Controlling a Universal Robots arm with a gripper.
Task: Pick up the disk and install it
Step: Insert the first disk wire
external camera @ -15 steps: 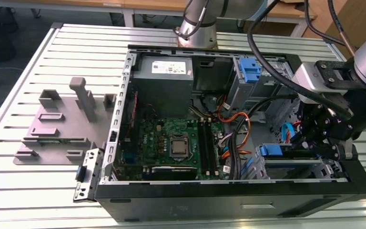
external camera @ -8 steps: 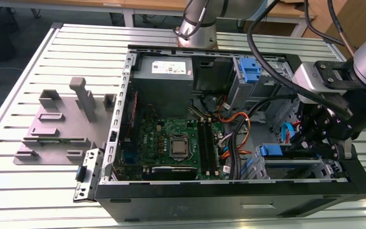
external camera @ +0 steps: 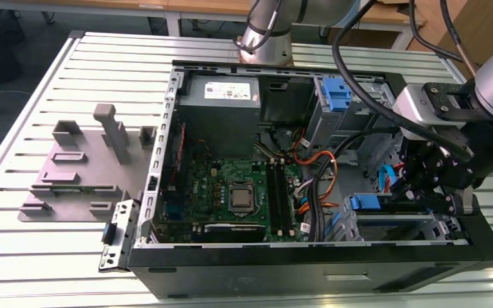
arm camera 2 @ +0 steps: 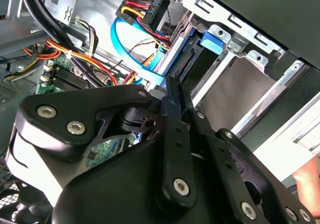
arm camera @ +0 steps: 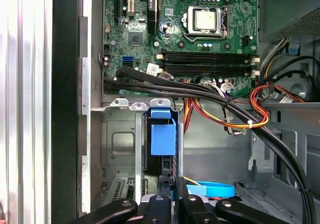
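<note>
The disk [external camera: 368, 203] stands on edge in the drive cage at the front corner of the open computer case [external camera: 315, 273], on the exterior view's right. Its blue carrier tab faces the motherboard. Both wrist views show the disk [arm camera: 162, 134] seated between the cage's metal rails, and its connector end [arm camera 2: 184, 64] lies just past my fingertips. My gripper [external camera: 422, 192] hangs over that end of the cage. The black fingers [arm camera 2: 172, 99] are drawn together, so the gripper [arm camera: 167, 184] is shut with its tip at the disk's rear end. I cannot tell whether it touches.
A blue data cable [arm camera 2: 132, 54] and orange, red and yellow power wires [arm camera: 235, 121] run beside the cage. The motherboard [external camera: 229, 186], grey power supply [external camera: 221, 102] and a blue bracket [external camera: 336, 96] fill the case. A grey fixture [external camera: 84, 167] sits on the slatted table.
</note>
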